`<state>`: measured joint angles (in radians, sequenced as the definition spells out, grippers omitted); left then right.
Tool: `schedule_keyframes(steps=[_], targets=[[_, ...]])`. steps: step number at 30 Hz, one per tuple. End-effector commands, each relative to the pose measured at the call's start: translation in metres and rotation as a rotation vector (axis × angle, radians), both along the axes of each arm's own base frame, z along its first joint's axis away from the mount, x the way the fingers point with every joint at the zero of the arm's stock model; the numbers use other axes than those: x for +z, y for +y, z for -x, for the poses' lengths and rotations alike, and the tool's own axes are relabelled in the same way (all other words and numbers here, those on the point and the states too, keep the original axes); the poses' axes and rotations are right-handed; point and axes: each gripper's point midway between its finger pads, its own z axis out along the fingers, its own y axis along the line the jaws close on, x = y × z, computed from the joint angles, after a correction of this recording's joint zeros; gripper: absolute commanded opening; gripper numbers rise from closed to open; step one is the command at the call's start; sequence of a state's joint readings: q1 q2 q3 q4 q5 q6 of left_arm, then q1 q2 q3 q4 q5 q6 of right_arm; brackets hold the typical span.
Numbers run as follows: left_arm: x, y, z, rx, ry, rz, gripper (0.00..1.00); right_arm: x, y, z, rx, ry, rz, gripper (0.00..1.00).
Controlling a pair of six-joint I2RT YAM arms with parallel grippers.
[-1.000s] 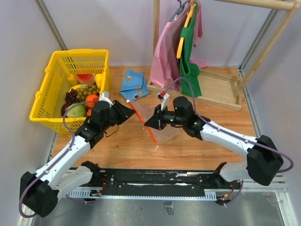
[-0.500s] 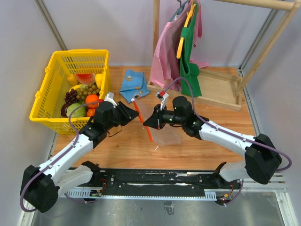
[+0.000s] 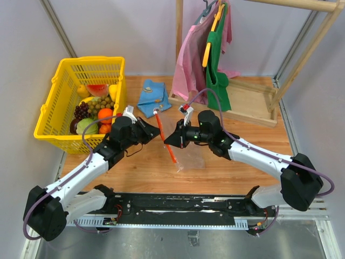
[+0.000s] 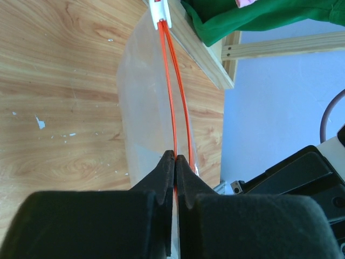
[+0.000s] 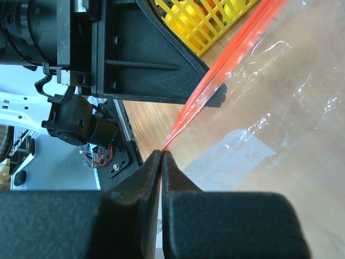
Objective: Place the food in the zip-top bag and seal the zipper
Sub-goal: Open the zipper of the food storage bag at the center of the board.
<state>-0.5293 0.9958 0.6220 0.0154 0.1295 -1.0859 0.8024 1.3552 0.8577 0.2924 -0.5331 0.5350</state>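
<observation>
The left gripper [image 4: 176, 157] has its jaws pressed right together on the zipper [image 5: 232, 54], pinching the red strip partway along its length. Ahead of its fingertips the two red tracks run on slightly parted to a white slider [image 4: 160, 9] at the far end. The right gripper [image 5: 161, 154] is clamped just as tight on the strip near its middle, with a long stretch of the red edge running on from its fingertips. The two grippers face each other close together above the wooden table [image 3: 135, 167], the strip stretched between them. The zip-top bag [image 4: 143, 108] hangs clear and crinkled beneath the strip, spreading under the right gripper. The food [image 3: 94, 110] sits heaped in a yellow basket [image 3: 75, 70] behind the left gripper, well apart from the bag. A blue cloth [image 3: 152, 97] lies just beyond both grippers.
</observation>
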Motion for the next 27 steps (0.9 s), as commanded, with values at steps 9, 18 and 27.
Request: schedule_keyframes(steps=[9,18,27], targets=[[0.052,0.009,-0.015,-0.009,-0.188,-0.246,0.0,0.023,-0.021,-0.008,-0.117,-0.076,0.072,0.37],[0.097,0.008,-0.021,-0.047,-0.31,-0.565,0.0,0.077,-0.038,-0.029,-0.275,-0.139,0.055,0.56],[0.08,-0.019,-0.016,-0.114,-0.298,-0.705,0.0,0.078,-0.045,-0.043,-0.375,-0.107,0.068,0.65]])
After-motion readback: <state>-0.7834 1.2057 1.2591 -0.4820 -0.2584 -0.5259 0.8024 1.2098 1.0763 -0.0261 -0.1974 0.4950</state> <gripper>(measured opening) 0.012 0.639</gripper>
